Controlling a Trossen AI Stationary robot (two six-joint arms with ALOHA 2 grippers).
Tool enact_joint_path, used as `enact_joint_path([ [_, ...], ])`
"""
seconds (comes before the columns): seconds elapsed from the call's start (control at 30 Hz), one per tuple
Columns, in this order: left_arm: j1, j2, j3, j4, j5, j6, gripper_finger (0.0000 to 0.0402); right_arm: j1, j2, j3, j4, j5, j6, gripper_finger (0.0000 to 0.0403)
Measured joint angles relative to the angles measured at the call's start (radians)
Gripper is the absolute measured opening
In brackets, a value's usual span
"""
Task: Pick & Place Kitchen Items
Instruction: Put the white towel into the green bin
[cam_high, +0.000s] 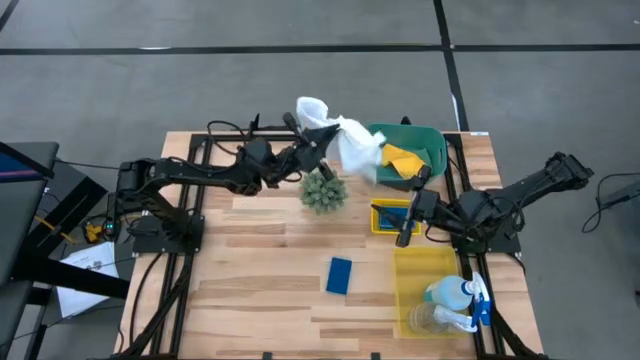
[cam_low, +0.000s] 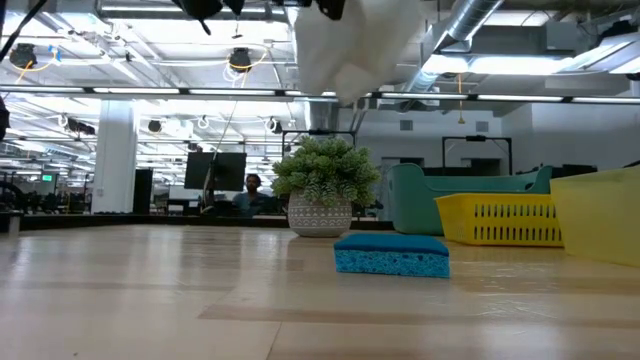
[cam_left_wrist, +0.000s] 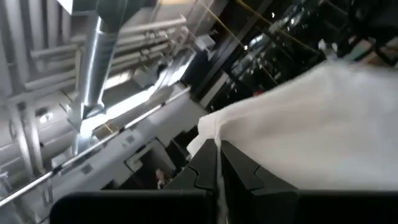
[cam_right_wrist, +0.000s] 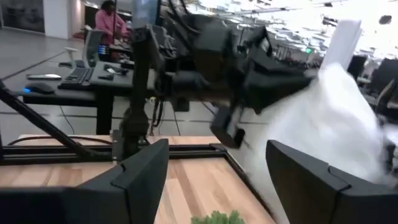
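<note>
Looking down from the high view, you have the wooden tabletop (cam_high: 260, 290) carrying everything, with the left arm reaching across its far side and the right arm resting over its right half.

Your left end effector (cam_high: 318, 140) is raised above the far edge and clenched on the white cloth (cam_high: 345, 140), which hangs off the tabletop and drapes toward the teal bin (cam_high: 425, 140). The left wrist view shows the dark fingers (cam_left_wrist: 205, 165) pinched together on the cloth's edge (cam_left_wrist: 311, 124). In the low view the cloth (cam_low: 350, 45) dangles above the plant.

That teal bin sits at the far right and holds a yellow cloth (cam_high: 403, 160). Nearer, the large yellow bin (cam_high: 410, 275) at the right edge contains the clear spray bottle (cam_high: 455, 292) with its blue trigger, and a second clear item lies beside it, which you cannot identify for certain.

Your right end effector (cam_high: 410, 205) hovers over the small yellow basket (cam_high: 378, 222), between the two bins; its fingers (cam_right_wrist: 137, 171) stand spread apart, grasping nothing.

The spiky green plant ball (cam_high: 323, 190) stands in its pot just below the left end effector. The blue sponge (cam_high: 340, 275) lies flat mid-tabletop, well apart from both end effectors.
</note>
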Motion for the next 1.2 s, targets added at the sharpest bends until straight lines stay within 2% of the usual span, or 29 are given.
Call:
enact_joint_path([
  [0.13,0.024,0.0,0.0,-0.066,0.009,-0.057,0.0,0.034,0.0,0.0,0.033,0.019,-0.052,0.026],
  [0.33,0.005,0.0,0.0,-0.177,0.122,-0.181,0.0,0.028,0.039,0.0,0.083,0.02,-0.143,0.026],
  [0.47,-0.038,0.0,0.0,-0.217,0.174,-0.21,0.0,0.01,0.067,0.0,0.121,0.046,-0.199,0.026],
  [0.8,-0.135,0.0,0.0,-0.212,0.245,-0.213,0.0,-0.047,0.097,0.0,0.13,0.064,-0.202,0.026],
  [1.2,-0.164,0.0,0.0,-0.14,0.348,-0.216,0.0,-0.071,0.122,0.0,0.153,0.061,-0.19,0.026],
])
